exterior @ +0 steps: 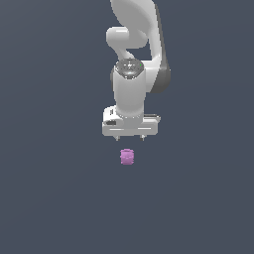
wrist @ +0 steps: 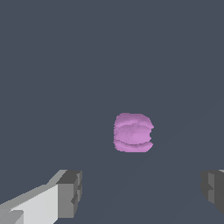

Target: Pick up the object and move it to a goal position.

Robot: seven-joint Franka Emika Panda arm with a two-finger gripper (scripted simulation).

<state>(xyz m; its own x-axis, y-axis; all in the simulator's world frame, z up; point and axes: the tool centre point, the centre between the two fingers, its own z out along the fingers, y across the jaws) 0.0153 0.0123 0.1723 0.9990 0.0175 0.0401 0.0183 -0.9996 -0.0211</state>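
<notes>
- The object (exterior: 127,157) (wrist: 133,132): pink-purple, with ribbed bands around its sides.
- The gripper (exterior: 130,137) (wrist: 142,192): white body, grey fingertips (wrist: 70,192).
- The arm (exterior: 131,84): glossy white with dark grey sections.
- The ground (exterior: 49,198): plain dark blue-grey.

Counting 1 arm (exterior: 131,54), white w/ grey joints, showing in the exterior view. Counting 1 gripper (exterior: 130,138) on it, carrying 2 fingers (wrist: 70,192), both seen in the wrist view, standing wide apart w/ nothing between. Counting 1 object (exterior: 127,157), a pink-purple stubby cylinder; same single one appearing in the wrist view (wrist: 133,132). Making out approx 3 stacked rings on its side, though render too coarse for certainty. Counting 2 small dark tips poking under the gripper body in the exterior view. Seeing 1 plain dark surface (exterior: 49,198) beneath.
</notes>
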